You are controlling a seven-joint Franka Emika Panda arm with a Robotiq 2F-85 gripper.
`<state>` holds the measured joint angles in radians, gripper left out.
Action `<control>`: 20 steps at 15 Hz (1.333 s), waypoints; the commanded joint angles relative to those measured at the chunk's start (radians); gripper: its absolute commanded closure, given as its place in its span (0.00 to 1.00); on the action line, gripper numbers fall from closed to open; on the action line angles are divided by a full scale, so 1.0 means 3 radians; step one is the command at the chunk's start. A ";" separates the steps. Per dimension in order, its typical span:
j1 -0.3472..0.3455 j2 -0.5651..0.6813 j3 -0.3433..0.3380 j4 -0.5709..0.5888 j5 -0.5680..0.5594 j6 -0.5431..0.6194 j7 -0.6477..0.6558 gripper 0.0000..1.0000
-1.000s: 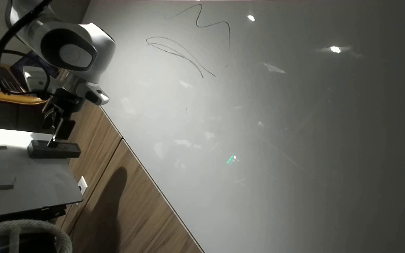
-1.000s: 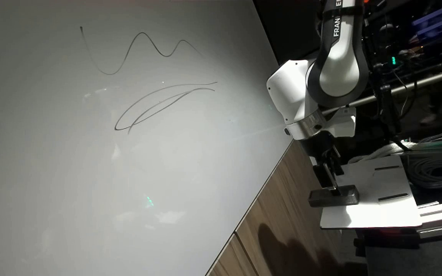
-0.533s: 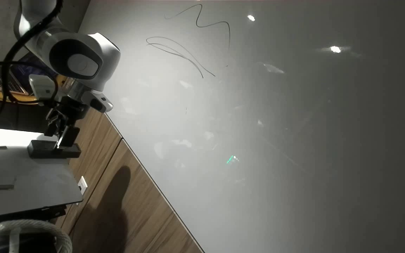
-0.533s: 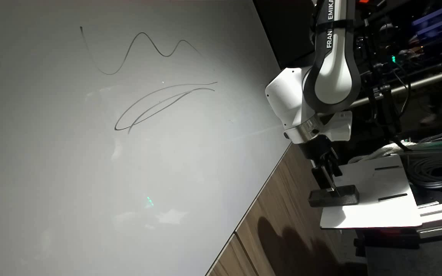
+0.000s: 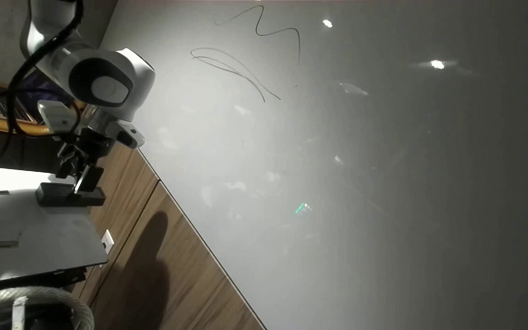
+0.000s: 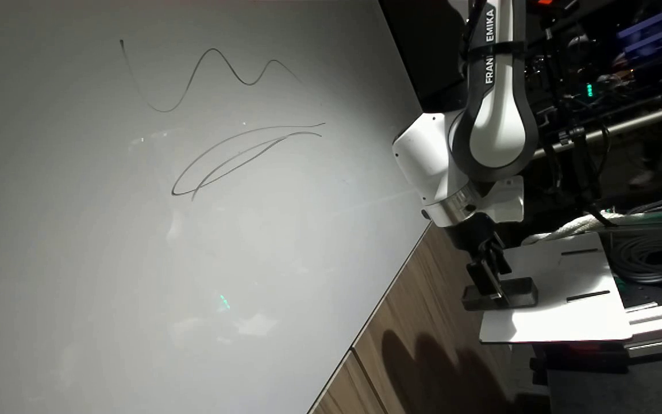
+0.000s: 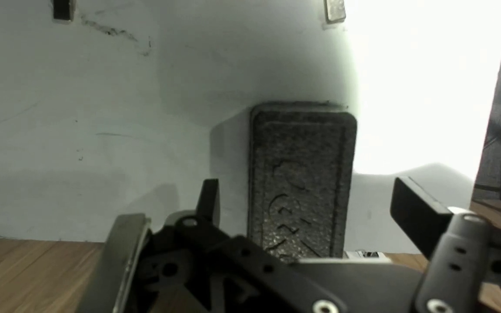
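A dark grey block like a board eraser (image 7: 302, 152) lies on a pale slotted plate (image 7: 81, 108), its textured upper face marked with faint lines. My gripper (image 7: 313, 203) stands open above it in the wrist view. One finger is to each side of the block, with a visible gap on both sides. In both exterior views the fingers (image 5: 90, 178) reach down to the block (image 5: 51, 195), close to its top or beside it; contact cannot be made out. The block's near end is hidden behind the gripper in the wrist view.
A large glossy whiteboard (image 5: 360, 160) bears thin wavy and looped pen lines. Wood panels (image 5: 186, 270) run below it, with a white wall socket (image 5: 107, 240). A laptop (image 5: 2, 103) sits behind the arm, and a thick rope loop (image 5: 44, 293) is near the plate. Coiled cable (image 6: 653, 259) lies beyond the plate.
The arm has come down, bringing the fingers lower about the block, most of it in the earlier half second in one exterior view. The block has stayed put and the jaws remain apart.
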<state>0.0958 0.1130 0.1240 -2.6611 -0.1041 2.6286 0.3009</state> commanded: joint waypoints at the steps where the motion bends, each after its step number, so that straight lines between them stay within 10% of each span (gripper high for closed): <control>1: 0.0107 0.0090 -0.0095 0.0079 -0.0197 0.0006 0.0132 0.00; 10: 0.0189 0.0135 -0.0173 0.0126 -0.0341 -0.0001 0.0305 0.00; 16: 0.0208 0.0076 -0.0169 0.0082 -0.0314 -0.0026 0.0330 0.39; 20: 0.0238 0.0030 -0.0160 0.0055 -0.0325 -0.0047 0.0363 0.28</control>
<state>0.1464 0.1419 0.0876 -2.6377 -0.1756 2.6281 0.3790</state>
